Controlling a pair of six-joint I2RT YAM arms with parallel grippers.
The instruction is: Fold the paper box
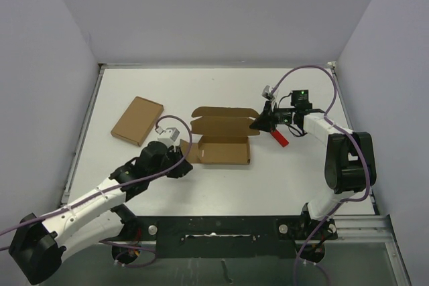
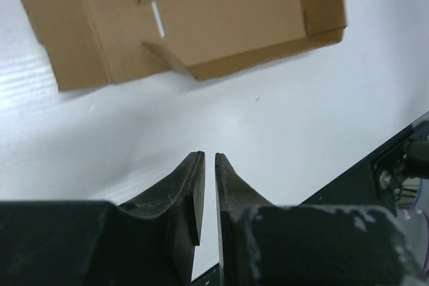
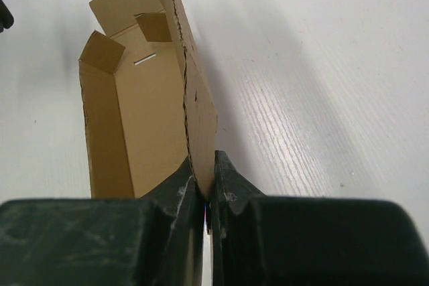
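Observation:
The paper box (image 1: pixel 221 136) is brown cardboard, partly folded into an open tray with its lid flap held up, in the middle of the table. My right gripper (image 1: pixel 259 123) is at its right end, shut on the raised lid flap (image 3: pixel 200 108). In the right wrist view, the flap's edge goes down between the fingers and the tray interior (image 3: pixel 144 132) lies to the left. My left gripper (image 1: pixel 184 166) sits just off the box's near left corner. In the left wrist view, its jaws (image 2: pixel 209 156) are all but together with nothing between them, and the box (image 2: pixel 221 15) lies ahead, apart from them.
A wider flat brown cardboard rectangle (image 1: pixel 137 120) lies at the left back. A small red block (image 1: pixel 279 138) lies on the table just under my right wrist. Grey walls close in the white table (image 1: pixel 221 185) on three sides. A dark rail (image 1: pixel 228 227) runs along the near edge.

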